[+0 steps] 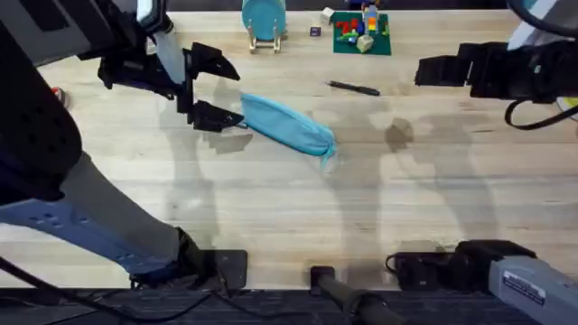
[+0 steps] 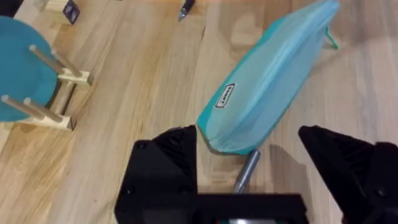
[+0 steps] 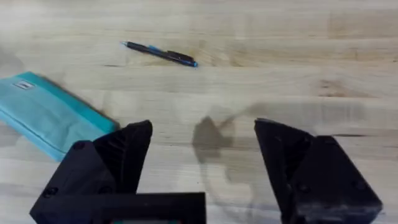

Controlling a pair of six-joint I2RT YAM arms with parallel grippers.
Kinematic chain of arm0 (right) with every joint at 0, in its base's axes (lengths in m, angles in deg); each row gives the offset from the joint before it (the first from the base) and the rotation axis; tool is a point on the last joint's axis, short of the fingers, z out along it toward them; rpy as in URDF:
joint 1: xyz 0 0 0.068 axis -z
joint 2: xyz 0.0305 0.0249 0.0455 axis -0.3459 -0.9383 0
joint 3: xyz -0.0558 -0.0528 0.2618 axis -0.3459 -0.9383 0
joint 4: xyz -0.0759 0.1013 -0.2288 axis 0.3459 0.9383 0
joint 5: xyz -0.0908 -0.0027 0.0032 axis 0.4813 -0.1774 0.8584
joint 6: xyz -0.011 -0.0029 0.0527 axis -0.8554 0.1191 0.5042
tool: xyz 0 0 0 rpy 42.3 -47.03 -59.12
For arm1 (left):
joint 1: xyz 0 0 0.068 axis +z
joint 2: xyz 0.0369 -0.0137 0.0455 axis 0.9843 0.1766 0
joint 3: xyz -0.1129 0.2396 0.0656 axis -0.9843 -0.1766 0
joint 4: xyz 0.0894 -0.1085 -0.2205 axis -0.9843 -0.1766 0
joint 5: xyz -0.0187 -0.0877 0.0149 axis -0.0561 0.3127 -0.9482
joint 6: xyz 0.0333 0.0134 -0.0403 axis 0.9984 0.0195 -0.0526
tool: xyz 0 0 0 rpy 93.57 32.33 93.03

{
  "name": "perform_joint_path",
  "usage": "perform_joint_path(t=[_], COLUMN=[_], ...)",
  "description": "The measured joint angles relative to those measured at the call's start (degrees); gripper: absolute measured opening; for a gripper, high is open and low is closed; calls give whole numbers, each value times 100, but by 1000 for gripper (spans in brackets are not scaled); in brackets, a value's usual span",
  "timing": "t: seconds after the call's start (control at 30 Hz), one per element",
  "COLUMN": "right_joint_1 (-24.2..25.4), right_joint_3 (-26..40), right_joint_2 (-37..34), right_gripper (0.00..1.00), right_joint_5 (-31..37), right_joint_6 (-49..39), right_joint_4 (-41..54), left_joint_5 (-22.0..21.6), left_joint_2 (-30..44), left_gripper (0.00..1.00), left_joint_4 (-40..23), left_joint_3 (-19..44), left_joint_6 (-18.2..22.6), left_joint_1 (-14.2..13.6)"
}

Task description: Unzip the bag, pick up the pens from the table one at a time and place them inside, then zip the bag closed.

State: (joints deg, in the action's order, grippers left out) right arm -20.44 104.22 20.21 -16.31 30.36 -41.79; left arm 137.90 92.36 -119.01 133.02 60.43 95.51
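Bag (image 1: 287, 125) lies slantwise mid-desk (image 1: 271, 217), still zipped as far as I can judge. My left tool (image 1: 214, 89) hangs spread wide at its near end, I reckon to pin it for unzipping; a grey pen (image 2: 246, 172) pokes out beneath. Right tool (image 3: 202, 155), also spread, waits well off, and the black pen (image 1: 354, 88) lies between it and the bag.

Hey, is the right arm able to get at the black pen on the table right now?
Probably yes. The black pen lies alone on bare table, apart from the bag. The right gripper is open, beside it with nothing between them. The left gripper is at the bag's far end, out of the way.
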Motion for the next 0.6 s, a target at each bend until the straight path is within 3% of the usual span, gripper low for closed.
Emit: perform_joint_path(t=[0.37,0.6], right_joint_1=[0,0], right_joint_3=[0,0], right_joint_2=[0,0], right_gripper=[996,996], right_joint_5=[58,56], right_joint_6=[0,0], right_joint_4=[55,304], left_joint_5=[-38,347], left_joint_2=[451,509], left_gripper=[990,991], left_joint_4=[-10,-38], left_joint_3=[20,22], left_joint_6=[636,722], left_joint_1=[-7,-4])
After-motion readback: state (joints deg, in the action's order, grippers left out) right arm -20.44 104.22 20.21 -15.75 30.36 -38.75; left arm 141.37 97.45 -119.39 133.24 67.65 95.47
